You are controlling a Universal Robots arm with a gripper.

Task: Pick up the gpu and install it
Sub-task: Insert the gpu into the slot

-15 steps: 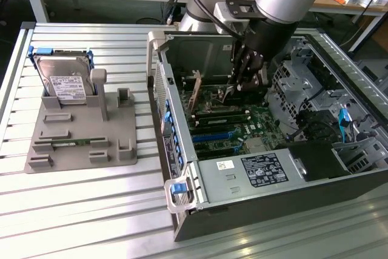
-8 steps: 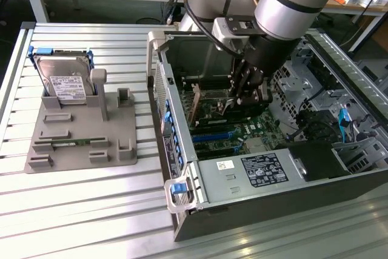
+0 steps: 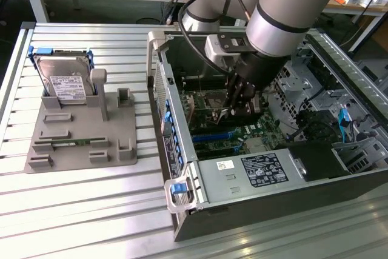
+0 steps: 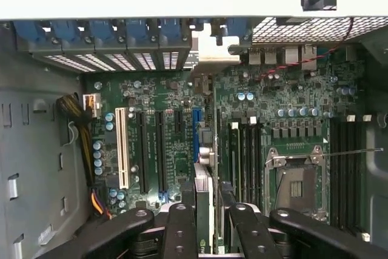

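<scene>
gpu: seen edge-on between the claw's fingers, upright, inside the computer case and above the green board
where: it hangs in line with the blue slot, beside the black slots; whether its edge touches a slot cannot be told
claw: clenched on the gpu, one black finger on each face of the card
arm: reaches down into the open case from the table's far edge
board: lies on the floor of the case, with the white slot outermost in the row
case: lies open-side up on the table, toward the exterior view's right edge
holder: grey, near the table's edge at the exterior view's left, close beside the case
hard drive: stands upright in the holder's far end
table: ribbed metal
</scene>
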